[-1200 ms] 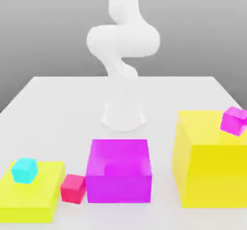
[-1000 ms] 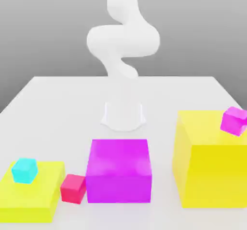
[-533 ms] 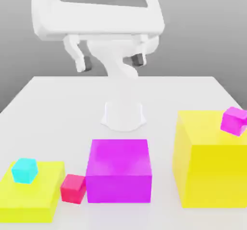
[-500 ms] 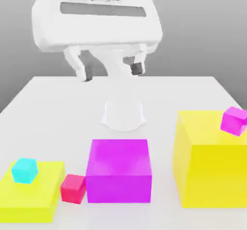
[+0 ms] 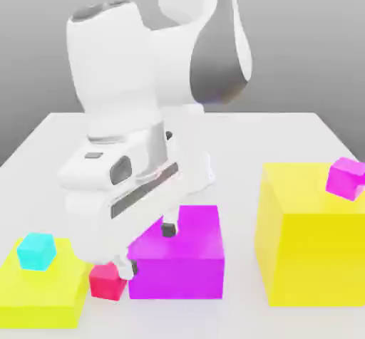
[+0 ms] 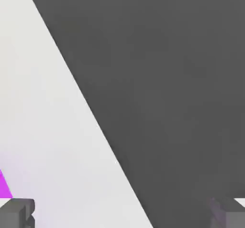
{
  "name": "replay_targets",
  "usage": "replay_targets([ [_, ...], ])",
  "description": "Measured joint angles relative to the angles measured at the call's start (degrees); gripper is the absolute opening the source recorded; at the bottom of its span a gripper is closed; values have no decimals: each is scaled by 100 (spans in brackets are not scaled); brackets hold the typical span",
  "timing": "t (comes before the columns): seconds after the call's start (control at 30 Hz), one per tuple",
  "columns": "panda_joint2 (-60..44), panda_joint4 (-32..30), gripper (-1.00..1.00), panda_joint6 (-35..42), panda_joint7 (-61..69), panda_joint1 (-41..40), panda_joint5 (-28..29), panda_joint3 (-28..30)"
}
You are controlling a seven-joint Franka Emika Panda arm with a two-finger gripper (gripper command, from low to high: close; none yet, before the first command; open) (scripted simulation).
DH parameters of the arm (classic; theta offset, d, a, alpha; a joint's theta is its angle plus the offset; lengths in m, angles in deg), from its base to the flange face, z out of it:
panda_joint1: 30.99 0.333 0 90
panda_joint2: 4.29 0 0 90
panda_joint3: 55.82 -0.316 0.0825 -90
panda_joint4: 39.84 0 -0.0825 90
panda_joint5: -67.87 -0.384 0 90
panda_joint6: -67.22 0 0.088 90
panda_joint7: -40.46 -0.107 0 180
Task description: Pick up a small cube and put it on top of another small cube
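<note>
Nearest, the small matte red-pink cube (image 5: 107, 282) sits on the white table (image 5: 285, 134), wedged between the low yellow block (image 5: 39, 295) and the big magenta block (image 5: 187, 263). The gripper (image 5: 146, 248) hangs open just above it. Centring the fingers over it and straightening before descending looks wise. Further back, the small turquoise cube (image 5: 36, 251) waits atop the yellow block.
</note>
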Motion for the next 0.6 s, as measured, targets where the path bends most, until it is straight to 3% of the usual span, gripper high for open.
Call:
replay_targets([
  [0.2,-546,-188,0,-390,932,-148,368,35],
  [0.4,-890,-423,0,-793,1502,-182,1168,303],
  [0.6,-325,-1374,0,-969,1823,-510,655,358],
])
